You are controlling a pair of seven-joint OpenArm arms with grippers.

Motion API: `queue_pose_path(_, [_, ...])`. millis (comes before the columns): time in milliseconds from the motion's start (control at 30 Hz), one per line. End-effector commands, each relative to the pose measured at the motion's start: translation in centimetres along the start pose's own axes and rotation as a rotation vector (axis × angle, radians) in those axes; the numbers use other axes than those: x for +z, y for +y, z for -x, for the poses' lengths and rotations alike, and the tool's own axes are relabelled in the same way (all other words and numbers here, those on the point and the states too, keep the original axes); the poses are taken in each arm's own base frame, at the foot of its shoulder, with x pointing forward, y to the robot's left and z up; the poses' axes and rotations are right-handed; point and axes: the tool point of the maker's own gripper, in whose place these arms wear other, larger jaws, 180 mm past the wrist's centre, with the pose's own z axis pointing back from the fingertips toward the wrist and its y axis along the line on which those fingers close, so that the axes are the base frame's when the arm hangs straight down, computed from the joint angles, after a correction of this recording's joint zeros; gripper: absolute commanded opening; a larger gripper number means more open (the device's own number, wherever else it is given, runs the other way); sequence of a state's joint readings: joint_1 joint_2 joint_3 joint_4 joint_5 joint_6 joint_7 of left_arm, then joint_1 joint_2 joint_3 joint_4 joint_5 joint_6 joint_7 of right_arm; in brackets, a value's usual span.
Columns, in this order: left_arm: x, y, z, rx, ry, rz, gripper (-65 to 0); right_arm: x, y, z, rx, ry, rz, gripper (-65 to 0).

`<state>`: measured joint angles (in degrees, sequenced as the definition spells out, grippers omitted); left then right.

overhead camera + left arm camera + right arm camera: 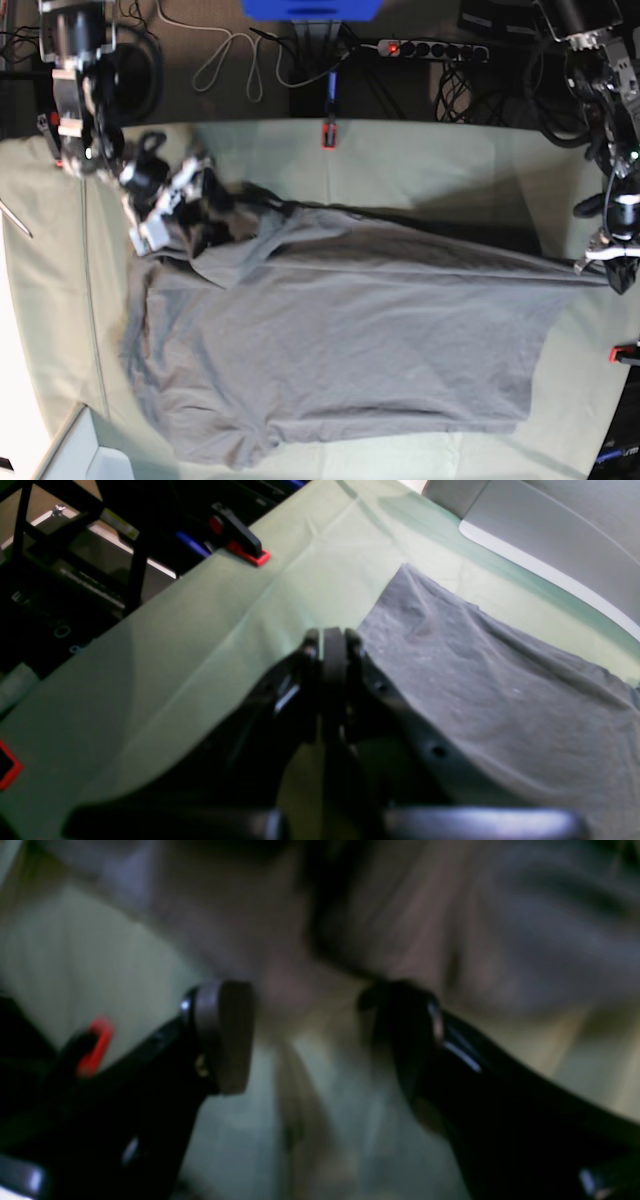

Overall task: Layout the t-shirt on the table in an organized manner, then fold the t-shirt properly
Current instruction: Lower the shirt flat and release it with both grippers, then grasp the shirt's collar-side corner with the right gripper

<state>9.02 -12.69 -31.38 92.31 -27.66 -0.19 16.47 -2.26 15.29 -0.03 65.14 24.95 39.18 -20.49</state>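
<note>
- Jaws of the left gripper (334, 636) are pressed together at the hem corner of the plain medium-grey short-sleeved cotton t-shirt (340, 350); the left wrist view does not show clearly whether cloth is pinched between them, though in the base view the hem edge runs taut right up to that gripper, so a grip on the corner is likely.
- Right gripper (310, 1030) stands wide apart, nothing between the pads; blurred grey fabric lies just ahead of it in the right wrist view, pale cloth below.
- In the base view the right gripper (170, 205) is down at table height at the shoulder and collar end of the shirt, where the fabric is bunched.
- Shirt lies flat-ish on the large table covered in pale mint-green cloth (440, 160), long axis running across the base view from the right arm's end to the left arm's end.
- Hem end looks stretched straight; neck end is rumpled, one sleeve tucked.
- Judgement: layout step not finished. The right arm is nearer the bunched part, with the fabric directly ahead of its open jaws.
- Red-and-black clamp (240, 542) sits on the table edge, well apart from the shirt.
</note>
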Motion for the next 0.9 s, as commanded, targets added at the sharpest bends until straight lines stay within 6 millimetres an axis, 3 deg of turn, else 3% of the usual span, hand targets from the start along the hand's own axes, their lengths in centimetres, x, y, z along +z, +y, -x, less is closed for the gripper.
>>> queue_pose_path(0, [-0.1,-0.2,-2.0,-0.013,-0.062,0.01,-65.0,-0.1,-0.7,-0.7,0.003,-0.006,-0.001,-22.3])
queue_pose_path(167, [-0.1,-0.2,-2.0,-0.012,-0.063,0.011,-65.0,-1.6,-3.1,-3.9,-0.017,-0.033,0.025,-22.3])
queue_pose_path(300, [0.0,-0.1,-1.8,-0.014,-0.057,0.009,-65.0,-0.5,-5.6,-8.1,-0.002,-0.114,0.077,-22.3])
queue_pose_path(467, [0.0,-0.2,-1.9,-0.013,-0.059,0.012,-65.0,-0.6,-5.9,-13.1,0.04,-0.191,0.078,-22.3])
queue_pose_path(600, [0.0,-0.1,-1.7,-0.013,-0.055,0.008,-65.0,-1.0,-5.3,-15.1,0.05,-0.226,0.064,-22.2])
queue_pose_path(767, [-0.1,-0.1,-1.4,-0.009,-0.048,0.007,-65.0,-3.1,-1.9,-15.5,0.09,-0.22,-0.011,-22.0])
queue_pose_path(867, [-0.1,-0.1,-1.4,-0.009,-0.046,0.008,-65.0,-3.5,0.5,-16.8,0.164,-0.24,-0.057,-22.0])
